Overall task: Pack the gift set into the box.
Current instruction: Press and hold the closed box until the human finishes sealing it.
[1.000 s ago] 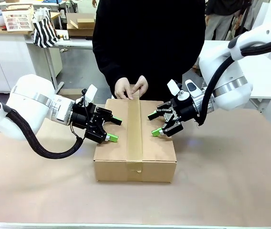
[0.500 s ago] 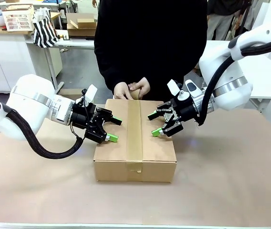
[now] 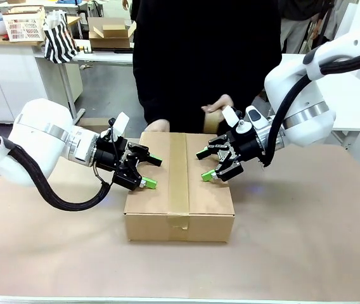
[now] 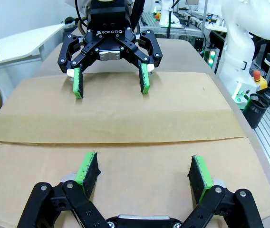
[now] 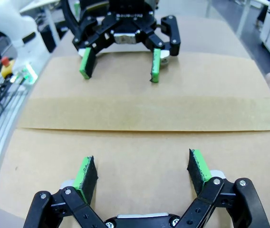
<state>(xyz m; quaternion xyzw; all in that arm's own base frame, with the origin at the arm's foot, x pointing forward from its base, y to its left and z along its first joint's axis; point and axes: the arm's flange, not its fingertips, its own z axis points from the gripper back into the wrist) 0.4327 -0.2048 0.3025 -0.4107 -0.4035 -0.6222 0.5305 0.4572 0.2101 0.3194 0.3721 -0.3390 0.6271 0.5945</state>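
The box (image 3: 208, 190) stands shut at the table's middle, with a tan tape strip (image 3: 179, 168) along its top seam. My left gripper (image 3: 153, 171) hovers open over the box's left top edge. My right gripper (image 3: 203, 166) hovers open over its right top edge. In the left wrist view my left gripper (image 4: 144, 166) faces the right gripper (image 4: 111, 85) across the taped lid (image 4: 187, 95). The right wrist view mirrors this, with the right gripper (image 5: 142, 171) low and the left gripper (image 5: 120, 66) beyond. The gift set is out of view.
A person in black stands at the far side. One hand (image 3: 158, 125) rests by the box's far edge, and the other hand (image 3: 219, 103) is raised with a tan object. The paper-covered table (image 3: 294, 240) is bare around the box. A small carton (image 3: 109, 31) sits on a far bench.
The person's hands have left the far end of the tape strip. One has lifted away to the right with a tan object. Neither gripper has moved.
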